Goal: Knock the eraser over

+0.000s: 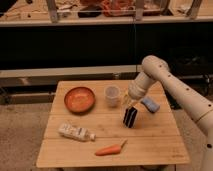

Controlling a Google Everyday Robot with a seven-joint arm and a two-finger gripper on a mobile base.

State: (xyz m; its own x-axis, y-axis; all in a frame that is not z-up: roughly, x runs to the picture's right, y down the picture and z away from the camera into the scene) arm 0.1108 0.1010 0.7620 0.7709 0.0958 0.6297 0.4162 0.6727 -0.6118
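one dark striped eraser (130, 117) hangs tilted above the wooden table (150, 142), near the cup (112, 95) and a pale blue piece (150, 105). gripper (131, 104) is right at its top edge, honestly can't tell if the jaws are spread or pressed together.

We see the gripper (130, 103) just above the dark eraser (129, 117), which hangs above mid-table, with the cup (112, 95) just left of it and the pale blue piece (150, 104) just right. An orange bowl (79, 99) sits farther left on the wooden table (155, 145). A bottle (76, 132) and a carrot (110, 149) lie toward the near edge.
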